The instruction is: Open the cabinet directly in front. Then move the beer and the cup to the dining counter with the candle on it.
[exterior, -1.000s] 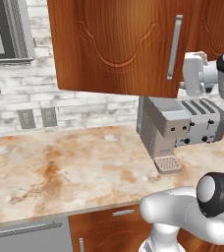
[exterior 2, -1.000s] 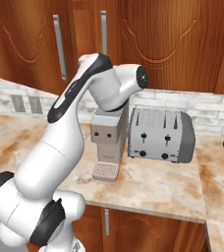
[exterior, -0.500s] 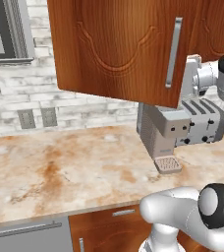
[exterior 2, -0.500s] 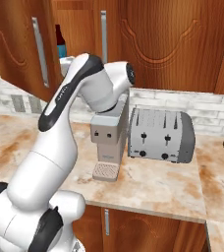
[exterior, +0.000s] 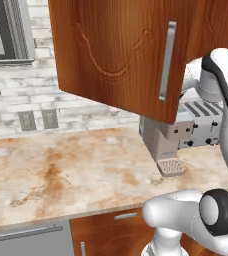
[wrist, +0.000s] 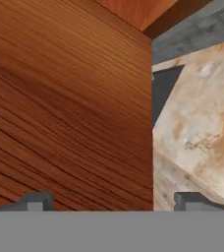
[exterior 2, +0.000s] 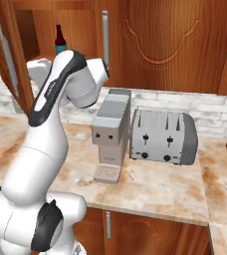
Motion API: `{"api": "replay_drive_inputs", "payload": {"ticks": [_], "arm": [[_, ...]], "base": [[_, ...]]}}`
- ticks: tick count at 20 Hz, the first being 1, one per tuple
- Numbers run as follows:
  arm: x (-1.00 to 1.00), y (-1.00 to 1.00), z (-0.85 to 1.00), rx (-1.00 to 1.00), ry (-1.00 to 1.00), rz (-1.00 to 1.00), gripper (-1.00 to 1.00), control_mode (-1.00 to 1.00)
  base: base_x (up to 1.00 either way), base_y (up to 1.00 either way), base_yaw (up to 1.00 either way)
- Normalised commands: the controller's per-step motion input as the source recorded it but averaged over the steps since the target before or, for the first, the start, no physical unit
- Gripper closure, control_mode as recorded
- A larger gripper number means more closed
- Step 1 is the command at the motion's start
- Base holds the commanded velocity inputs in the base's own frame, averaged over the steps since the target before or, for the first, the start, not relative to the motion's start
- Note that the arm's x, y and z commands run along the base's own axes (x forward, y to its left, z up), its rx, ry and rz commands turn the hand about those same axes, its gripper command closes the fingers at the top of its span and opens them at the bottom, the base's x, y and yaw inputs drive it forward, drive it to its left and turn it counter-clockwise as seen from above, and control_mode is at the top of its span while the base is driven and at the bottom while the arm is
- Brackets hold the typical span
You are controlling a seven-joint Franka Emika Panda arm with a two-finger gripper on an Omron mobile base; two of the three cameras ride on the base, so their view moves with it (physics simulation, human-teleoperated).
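That beer bottle [exterior 2: 59, 40] up on the shelf inside the cabinet [exterior 2: 150, 40] looks like slick, breakable glass, so I'd grab it round the fat body, not the skinny neck, and the end effector [wrist: 114, 201] is spread wide against the swung-out door [exterior: 121, 55].

beer [exterior 2: 59, 41] in cabinet [exterior 2: 150, 40], up left | coffee machine [exterior 2: 110, 134] left of toaster [exterior 2: 163, 137], on counter [exterior 2: 165, 184]
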Motion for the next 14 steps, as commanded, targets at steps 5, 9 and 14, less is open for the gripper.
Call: {"api": "replay_drive_inputs", "payload": {"ticks": [5,9,14], "arm": [[-0.03,1.00,0.00,0.00,-0.02,0.02,-1.00,-1.00],[-0.56,1.00,0.00,0.08,-0.23,-0.11,-1.00,-1.00],[-0.45,1.00,0.00,0.12,-0.19,-0.10,-1.00,-1.00]], "base": [[0.00,0.00,0.00],[0.00,0.00,0.00],[0.00,0.00,0.00]]}}
